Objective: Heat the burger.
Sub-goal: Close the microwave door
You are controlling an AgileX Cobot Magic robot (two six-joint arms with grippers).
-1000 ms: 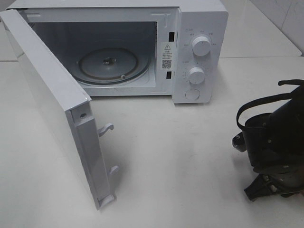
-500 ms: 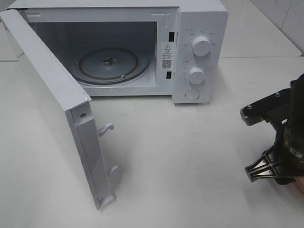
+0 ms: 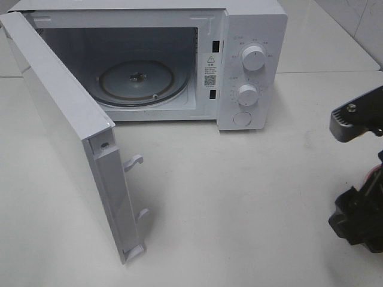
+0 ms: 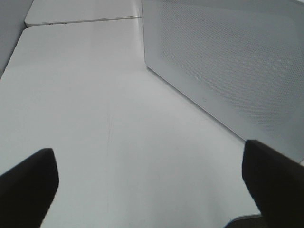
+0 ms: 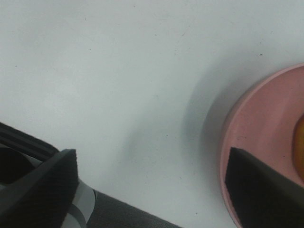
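1. Across the whole scene, a white tabletop (image 3: 239,197) carries everything.
2. Toward the back sits a white microwave (image 3: 251,24), its door (image 3: 66,131) swung wide open on the left side so you can see the glass turntable (image 3: 143,81) inside, bare. Two round knobs (image 3: 254,58) sit on the panel at the right.
3. The right arm (image 3: 359,179) pokes in at the right edge of the high view, dark and partly cut off.
4. A pink plate (image 5: 266,137) lies on the tabletop, one finger of the right gripper (image 5: 147,185) over its rim. Its fingers (image 5: 47,185) are spread wide, nothing between them.
5. The left gripper (image 4: 152,185) hovers beside the outer face of the door, fingers (image 4: 28,185) far apart too, holding nothing.
6. The burger (image 5: 299,147) shows only as an orange-brown sliver on the plate at the wrist view's edge.
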